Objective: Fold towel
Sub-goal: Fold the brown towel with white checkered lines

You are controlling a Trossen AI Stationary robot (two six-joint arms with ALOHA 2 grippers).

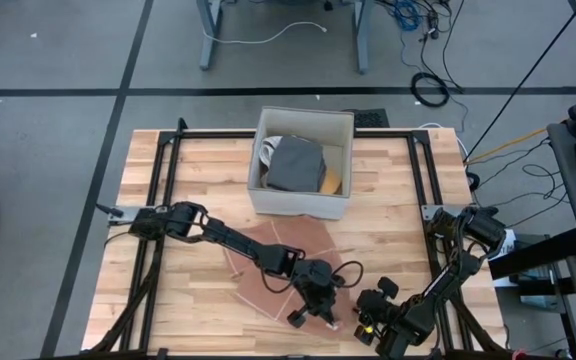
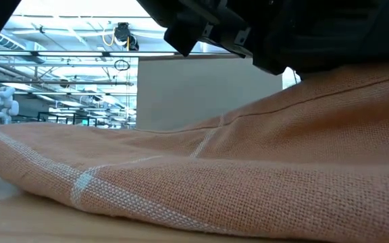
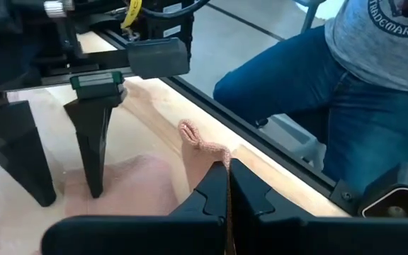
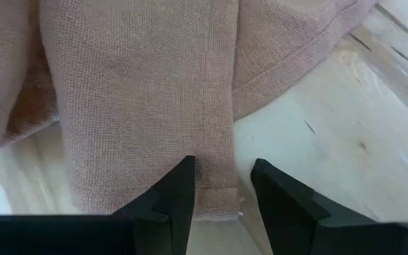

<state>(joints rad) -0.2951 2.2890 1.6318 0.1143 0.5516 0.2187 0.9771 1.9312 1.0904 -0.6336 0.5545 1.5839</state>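
Observation:
A salmon-pink towel (image 1: 280, 252) with thin pale stripes lies rumpled on the wooden table and fills the low view (image 2: 248, 169). My left gripper (image 1: 316, 312) reaches in from the left to the towel's near right part and is shut on it (image 3: 227, 195). My right gripper (image 4: 222, 190) points steeply down just right of it (image 1: 366, 318), open. Its two fingers stand at a hemmed towel end (image 4: 214, 195) that lies flat on the wood. Whether they touch the cloth cannot be told. My left gripper pinches a bunched-up edge of the towel (image 3: 211, 159) between its two shut fingers. They come in slanting down from the table's left and far side. The cloth stands up in a small crumpled peak (image 3: 190, 133) just past the fingertips, and the rest lies on the table.
An open white box (image 1: 301, 200) holding grey cloth stands at the far middle of the table. Black rails (image 1: 423, 170) run along the table's sides. A person in jeans (image 3: 317, 106) sits just beyond the near edge, close to both grippers.

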